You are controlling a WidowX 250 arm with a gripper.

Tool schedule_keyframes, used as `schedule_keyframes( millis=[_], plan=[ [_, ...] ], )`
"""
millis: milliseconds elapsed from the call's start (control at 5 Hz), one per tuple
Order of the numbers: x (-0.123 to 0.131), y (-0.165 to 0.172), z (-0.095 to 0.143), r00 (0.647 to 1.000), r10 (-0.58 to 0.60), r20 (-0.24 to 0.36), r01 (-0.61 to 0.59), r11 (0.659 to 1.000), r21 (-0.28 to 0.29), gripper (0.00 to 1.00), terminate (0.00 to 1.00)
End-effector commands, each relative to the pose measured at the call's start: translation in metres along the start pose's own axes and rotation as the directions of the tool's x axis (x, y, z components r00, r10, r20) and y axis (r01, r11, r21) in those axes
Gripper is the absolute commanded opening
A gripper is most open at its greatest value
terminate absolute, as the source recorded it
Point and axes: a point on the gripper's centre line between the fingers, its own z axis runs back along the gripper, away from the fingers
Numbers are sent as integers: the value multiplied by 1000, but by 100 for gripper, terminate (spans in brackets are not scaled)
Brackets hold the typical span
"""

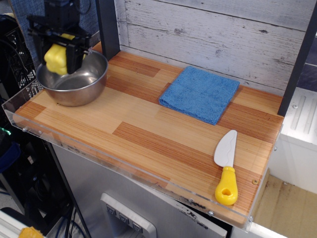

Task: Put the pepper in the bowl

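The yellow pepper (55, 58) hangs between my black gripper's fingers (58, 55) at the far left. My gripper is shut on it and holds it just above the left part of the steel bowl (84, 84), low over the rim. The bowl stands at the back left corner of the wooden board. The upper part of the pepper is hidden behind the gripper body.
A folded blue cloth (200, 93) lies at the board's back middle. A toy knife with a yellow handle (225, 167) lies at the front right. A clear plastic lip (124, 171) edges the board. A dark post (108, 27) stands behind the bowl.
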Motion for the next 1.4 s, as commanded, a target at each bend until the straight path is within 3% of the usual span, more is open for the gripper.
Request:
schedule_keyframes(
  millis=[0,200,600,800,1200],
  plan=[
    [7,25,4,999,36,-8,-36,999,-37,0,0],
    [6,25,7,999,34,-6,-34,999,-42,100,0],
    [1,15,23,1000,3,15,-3,1000,-21,100,0],
    [-5,-2,59,999,-23,45,25,999,-31,100,0],
    [-9,-56,105,982,-117,145,128,989,-71,100,0]
  ],
)
